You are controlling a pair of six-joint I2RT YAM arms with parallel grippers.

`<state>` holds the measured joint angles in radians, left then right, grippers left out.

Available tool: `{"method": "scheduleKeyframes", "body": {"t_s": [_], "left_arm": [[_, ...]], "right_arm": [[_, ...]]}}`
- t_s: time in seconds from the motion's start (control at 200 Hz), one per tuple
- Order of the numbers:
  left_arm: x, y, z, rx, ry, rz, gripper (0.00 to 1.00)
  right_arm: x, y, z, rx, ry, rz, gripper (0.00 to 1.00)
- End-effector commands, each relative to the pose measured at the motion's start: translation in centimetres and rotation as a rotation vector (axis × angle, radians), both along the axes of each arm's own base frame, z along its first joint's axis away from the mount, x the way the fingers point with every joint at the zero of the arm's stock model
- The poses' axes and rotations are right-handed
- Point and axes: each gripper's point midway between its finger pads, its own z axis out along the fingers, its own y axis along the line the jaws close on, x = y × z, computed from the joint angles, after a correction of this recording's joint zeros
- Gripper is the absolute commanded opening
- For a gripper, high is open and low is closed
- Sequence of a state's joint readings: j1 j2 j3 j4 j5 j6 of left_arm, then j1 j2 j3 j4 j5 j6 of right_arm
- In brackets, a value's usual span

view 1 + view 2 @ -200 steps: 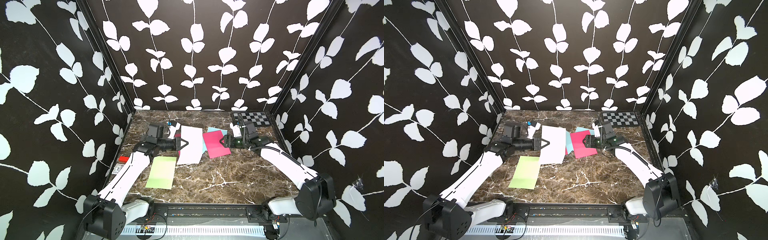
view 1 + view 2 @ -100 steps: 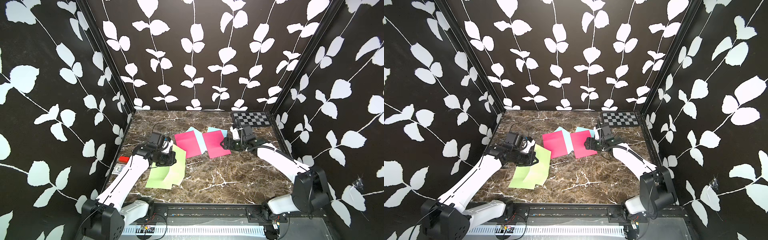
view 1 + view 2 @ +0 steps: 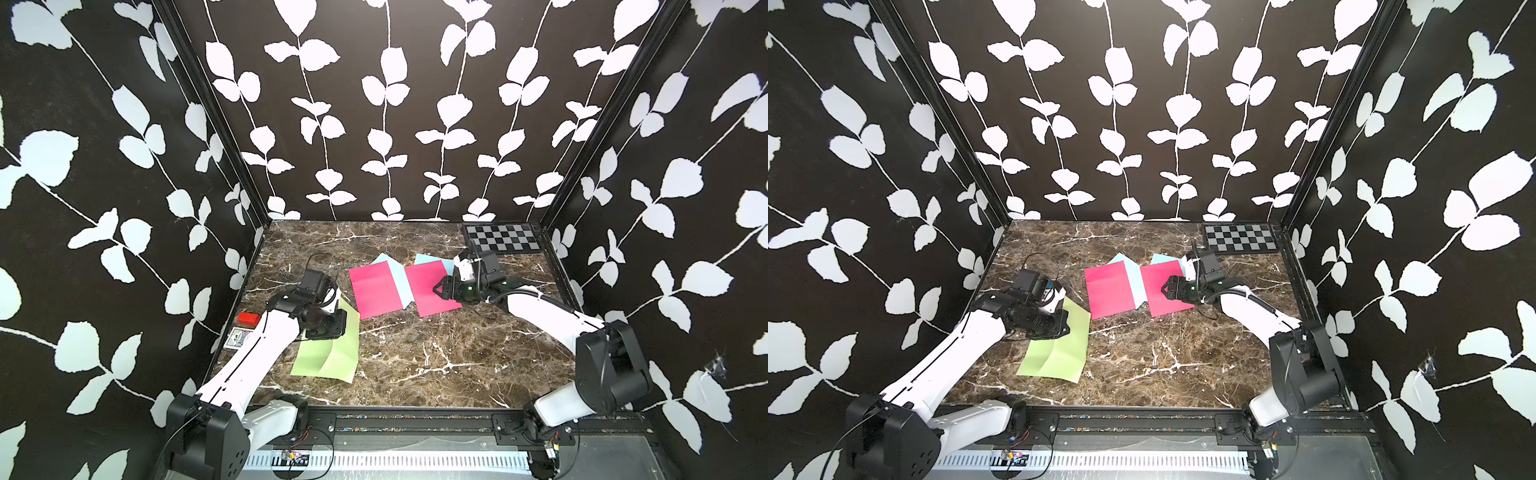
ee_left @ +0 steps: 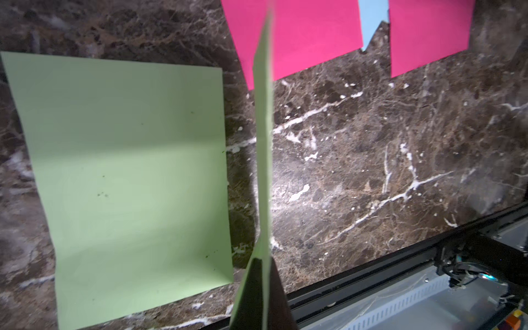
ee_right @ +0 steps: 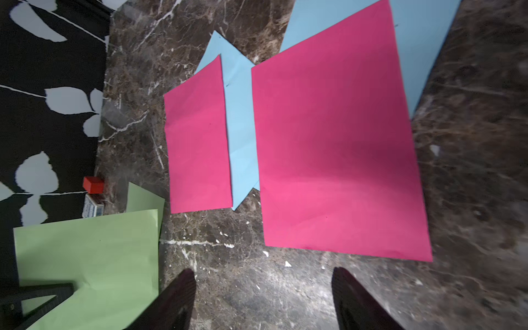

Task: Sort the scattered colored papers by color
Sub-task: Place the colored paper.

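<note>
1. Lower left of the frame: the left gripper [image 3: 330,332] is pinched tight on the edge of a light green sheet [image 3: 349,332]. The left wrist view shows that sheet edge-on, rising straight out from between the fingers [image 4: 251,297].
2. A second light green sheet [image 3: 307,361] lies flat on the brown marble table [image 3: 415,365] beside and partly under the held one. It is faintly creased across its width.
3. Behind the left arm, against the left wall, sit a small red block [image 3: 248,319] and a patterned card box [image 3: 237,336], clear of the papers.
4. Centre of both top views: a hot pink sheet [image 3: 376,291] lies flat over a light blue sheet [image 3: 397,274], whose far corner and right strip show.
5. Just right of that, a second hot pink sheet [image 3: 428,291] covers the blue strip's edge and most of another light blue sheet [image 3: 428,258], which peeks out at the far side.
6. The right gripper [image 3: 437,289] hovers at this pink sheet's right edge with its fingers [image 5: 183,297] spread wide, holding nothing; in its wrist view bare marble lies between them and the sheet lies just ahead.
7. Upper right corner of the table: a black-and-grey checkerboard panel [image 3: 503,239], well apart from the papers.
</note>
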<state>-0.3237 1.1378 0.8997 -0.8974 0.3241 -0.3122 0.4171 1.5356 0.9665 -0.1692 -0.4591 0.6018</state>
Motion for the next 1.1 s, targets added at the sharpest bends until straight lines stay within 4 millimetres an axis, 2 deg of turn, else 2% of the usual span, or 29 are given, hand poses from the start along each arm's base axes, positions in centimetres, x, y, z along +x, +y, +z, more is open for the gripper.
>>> {"method": "scheduleKeyframes", "body": {"t_s": [0.0, 0.1, 0.35, 0.555, 0.705, 0.75, 0.865, 1.095], "left_arm": [[1.0, -2.7, 3.6, -0.183, -0.111, -0.053, 0.00], [1.5, -3.9, 6.3, -0.278, -0.196, -0.079, 0.00], [2.5, -5.6, 10.6, -0.465, -0.319, -0.116, 0.00], [3.7, -6.8, 13.8, -0.630, -0.417, -0.137, 0.00], [4.1, -7.3, 15.3, -0.681, -0.449, -0.160, 0.00], [4.2, -7.3, 15.6, -0.690, -0.455, -0.160, 0.00], [4.3, -7.3, 15.4, -0.683, -0.452, -0.159, 0.00], [4.5, -6.9, 13.5, -0.647, -0.414, -0.140, 0.00]], "right_arm": [[-1.3, 3.7, 1.2, 0.194, -0.004, 0.112, 0.75], [-1.5, 5.4, 3.4, 0.364, -0.056, 0.155, 0.76], [-3.0, 8.1, 8.8, 0.608, -0.200, 0.287, 0.76], [-5.5, 11.1, 10.8, 0.655, -0.268, 0.407, 0.75], [-6.0, 12.3, 11.5, 0.669, -0.279, 0.432, 0.74], [-5.8, 12.7, 10.6, 0.665, -0.257, 0.431, 0.73], [-6.0, 13.4, 10.9, 0.695, -0.256, 0.447, 0.68], [-6.6, 14.4, 11.8, 0.732, -0.268, 0.477, 0.47]]}}
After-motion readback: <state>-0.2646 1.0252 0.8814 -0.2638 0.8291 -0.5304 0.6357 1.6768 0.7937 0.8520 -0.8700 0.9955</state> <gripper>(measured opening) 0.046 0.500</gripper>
